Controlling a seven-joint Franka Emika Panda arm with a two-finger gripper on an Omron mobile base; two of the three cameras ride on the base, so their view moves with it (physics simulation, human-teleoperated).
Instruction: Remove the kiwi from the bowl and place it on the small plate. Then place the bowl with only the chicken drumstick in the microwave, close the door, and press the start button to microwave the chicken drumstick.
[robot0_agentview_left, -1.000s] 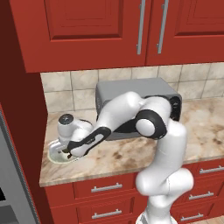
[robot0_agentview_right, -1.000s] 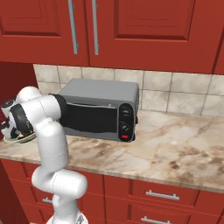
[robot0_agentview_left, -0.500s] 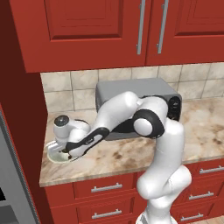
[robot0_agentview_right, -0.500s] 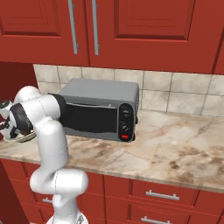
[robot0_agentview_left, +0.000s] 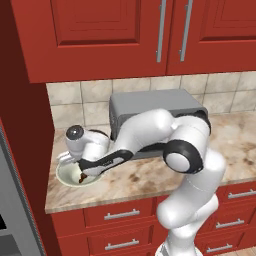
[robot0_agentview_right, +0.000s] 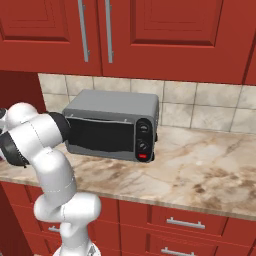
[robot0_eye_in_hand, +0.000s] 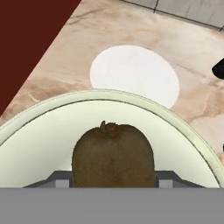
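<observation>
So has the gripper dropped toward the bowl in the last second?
No. In the left base view the gripper sits slightly higher against the microwave, down in the bowl around the kiwi.

The kiwi (robot0_eye_in_hand: 113, 153) is dull brown with a fine fuzzy speckle. The bowl (robot0_eye_in_hand: 39, 131) is pale cream-green with a lighter rim. The small plate (robot0_eye_in_hand: 134, 75) is plain white. The worktop (robot0_agentview_right: 200, 165) is beige marble, veined with tan and rusty brown. The microwave (robot0_agentview_right: 112, 125) is grey with a black door and control panel and a red button at the bottom. The cabinets (robot0_agentview_left: 100, 35) are deep red with silver handles, and the wall tiles (robot0_agentview_right: 215, 107) are light beige with grey grout.
</observation>
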